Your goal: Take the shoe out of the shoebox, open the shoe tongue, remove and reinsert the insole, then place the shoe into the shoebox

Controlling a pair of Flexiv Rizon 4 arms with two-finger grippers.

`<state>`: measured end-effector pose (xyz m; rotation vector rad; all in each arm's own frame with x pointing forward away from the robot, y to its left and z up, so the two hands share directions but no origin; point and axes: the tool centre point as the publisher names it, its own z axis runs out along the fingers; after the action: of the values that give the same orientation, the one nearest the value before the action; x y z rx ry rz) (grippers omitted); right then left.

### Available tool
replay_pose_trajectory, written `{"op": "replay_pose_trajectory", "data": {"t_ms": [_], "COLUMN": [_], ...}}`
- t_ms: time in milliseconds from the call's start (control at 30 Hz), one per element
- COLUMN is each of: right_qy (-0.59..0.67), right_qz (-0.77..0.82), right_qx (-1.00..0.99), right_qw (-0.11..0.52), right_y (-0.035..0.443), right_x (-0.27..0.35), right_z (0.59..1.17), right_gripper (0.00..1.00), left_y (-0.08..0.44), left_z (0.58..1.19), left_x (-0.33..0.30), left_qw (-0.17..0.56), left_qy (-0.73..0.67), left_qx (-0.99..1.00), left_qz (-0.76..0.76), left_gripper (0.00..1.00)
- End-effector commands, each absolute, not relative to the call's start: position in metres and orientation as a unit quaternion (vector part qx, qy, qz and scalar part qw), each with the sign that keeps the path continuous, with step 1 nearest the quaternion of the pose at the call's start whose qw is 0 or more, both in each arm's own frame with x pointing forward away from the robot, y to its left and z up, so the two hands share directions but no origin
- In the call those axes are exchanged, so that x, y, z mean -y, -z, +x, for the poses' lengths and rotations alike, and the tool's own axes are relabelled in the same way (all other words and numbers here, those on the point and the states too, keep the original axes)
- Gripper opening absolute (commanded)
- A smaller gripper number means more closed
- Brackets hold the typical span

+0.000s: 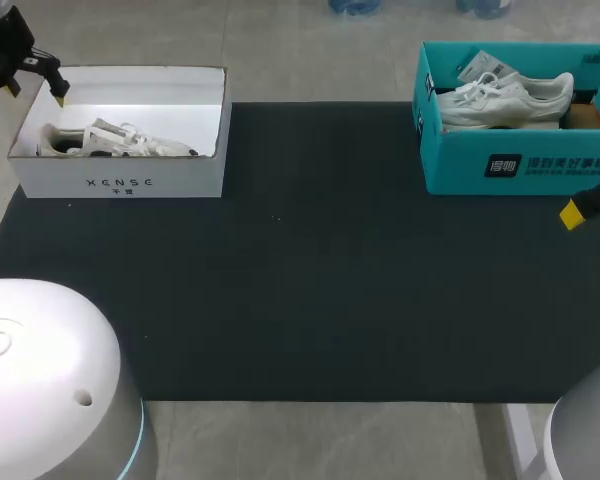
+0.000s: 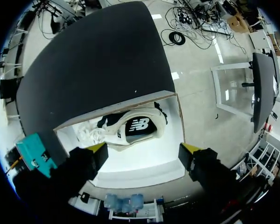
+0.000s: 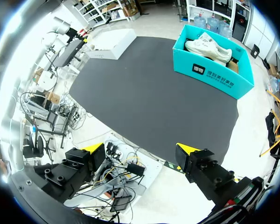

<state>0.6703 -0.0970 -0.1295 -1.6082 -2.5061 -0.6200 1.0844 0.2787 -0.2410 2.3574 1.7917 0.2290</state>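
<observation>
White cardboard shoebox [image 1: 180, 180], rectangular and open-topped, is set on the matte black table [image 1: 310, 280]; a cream laced shoe [image 1: 110, 142] is laid inside. Above this box the left end effector [image 2: 142, 156] is held spread; well apart from it, the right end effector [image 3: 142, 154] is held spread near a teal box [image 1: 460, 160].

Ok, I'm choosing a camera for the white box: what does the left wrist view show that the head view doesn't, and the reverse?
Left wrist only: the dark inside of the shoe in the white box, seen from straight above. Head only: the second shoe lying in the teal box, and the right claw near that box. Both: the white box, its shoe, the open left claw, the black mat, the teal box.
</observation>
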Motion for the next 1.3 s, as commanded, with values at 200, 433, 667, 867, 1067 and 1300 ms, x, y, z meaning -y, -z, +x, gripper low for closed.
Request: {"op": "replay_pose_trajectory", "data": {"t_ms": [200,433,667,867,1067,1300], "right_qy": [0.202,0.105,0.016,-0.019,-0.041,-0.042], "right_qz": [-0.528,-0.597,-0.676,-0.694,-0.683,-0.677], "right_qx": [0.823,0.795,0.737,0.719,0.729,0.734], "right_qw": [0.052,0.0,-0.017,-0.031,-0.025,-0.006], "right_y": [0.13,0.131,0.152,0.171,0.182,0.186], "right_x": [0.096,0.138,0.179,0.187,0.18,0.193], "right_z": [0.673,0.703,0.751,0.798,0.849,0.903], "right_gripper": [1.0,1.0,1.0,1.0,1.0,1.0], "left_y": [0.241,0.241,0.241,0.241,0.241,0.241], "left_z": [1.084,1.084,1.084,1.084,1.084,1.084], "left_x": [-0.279,-0.279,-0.279,-0.279,-0.279,-0.279], "left_qw": [0.085,0.085,0.085,0.085,0.085,0.085], "left_qy": [-0.078,-0.078,-0.078,-0.078,-0.078,-0.078], "left_qx": [-0.601,-0.601,-0.601,-0.601,-0.601,-0.601], "left_qz": [0.791,0.791,0.791,0.791,0.791,0.791], "left_gripper": [1.0,1.0,1.0,1.0,1.0,1.0]}}
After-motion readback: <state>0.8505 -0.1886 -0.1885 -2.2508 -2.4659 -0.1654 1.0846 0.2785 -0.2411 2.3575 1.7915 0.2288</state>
